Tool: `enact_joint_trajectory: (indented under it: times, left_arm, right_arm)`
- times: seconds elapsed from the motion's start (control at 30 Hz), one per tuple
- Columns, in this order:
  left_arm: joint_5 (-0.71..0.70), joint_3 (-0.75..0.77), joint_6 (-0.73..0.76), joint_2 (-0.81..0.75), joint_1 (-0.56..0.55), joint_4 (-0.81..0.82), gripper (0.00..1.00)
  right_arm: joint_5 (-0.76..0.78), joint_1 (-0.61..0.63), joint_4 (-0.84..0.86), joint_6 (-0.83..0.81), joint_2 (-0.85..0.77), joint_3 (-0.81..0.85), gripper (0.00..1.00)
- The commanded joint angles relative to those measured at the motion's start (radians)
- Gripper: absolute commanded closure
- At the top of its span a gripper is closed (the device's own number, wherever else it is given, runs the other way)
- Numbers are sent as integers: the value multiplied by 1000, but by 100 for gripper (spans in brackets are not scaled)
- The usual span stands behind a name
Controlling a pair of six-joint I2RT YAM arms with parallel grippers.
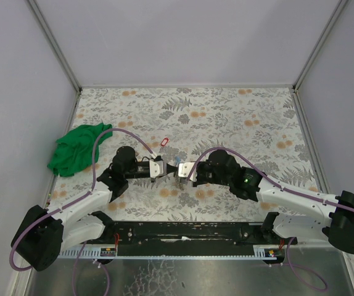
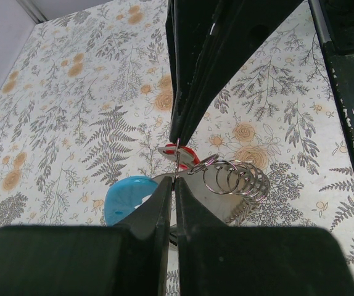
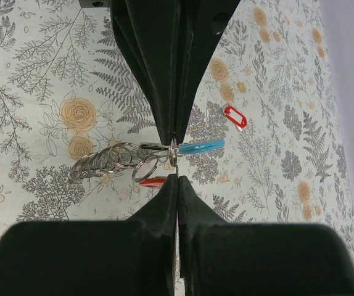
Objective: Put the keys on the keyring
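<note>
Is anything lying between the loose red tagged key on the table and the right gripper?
Nothing visible does. The small key with the red plastic tag lies on bare floral tabletop just past the right gripper, which is shut on the bunch of silver metal rings. The crumpled green cloth lies far aside.

cloth (image 1: pixel 75 150) left of keyring (image 3: pixel 121 157), key (image 1: pixel 164 142) apparently behind

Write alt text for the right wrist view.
Two shut pairs of black jaws, the right gripper from below and the left gripper from above, meet tip to tip at a bunch of silver rings with a light-blue piece and a red tag. Another red tag lies apart on the floral tablecloth.
</note>
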Motion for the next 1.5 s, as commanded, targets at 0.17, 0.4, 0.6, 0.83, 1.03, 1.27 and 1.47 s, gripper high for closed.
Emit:
enact_joint_trajectory:
  times: [0.17, 0.4, 0.6, 0.83, 1.03, 1.27, 1.47]
  left_arm:
    - [18, 19, -10, -16, -9, 72, 100]
    - [-21, 12, -12, -23, -11, 75, 100]
    - [-31, 13, -12, -26, -11, 73, 100]
    - [-33, 13, -12, -25, -11, 70, 100]
    - [-29, 16, -15, -25, -11, 68, 100]
    - [-22, 17, -18, -25, -12, 68, 100]
    - [-17, 16, -18, -24, -12, 70, 100]
  right_arm:
    - [-45, 10, 25, 38, 11, 68, 100]
    - [19, 11, -8, 53, 9, 76, 100]
    - [46, 9, -36, 67, -9, 72, 100]
    - [35, 9, -28, 73, -18, 68, 100]
    - [15, 9, -12, 77, -32, 61, 100]
    - [10, 10, -10, 79, -21, 68, 100]
    - [3, 10, -9, 81, -12, 73, 100]
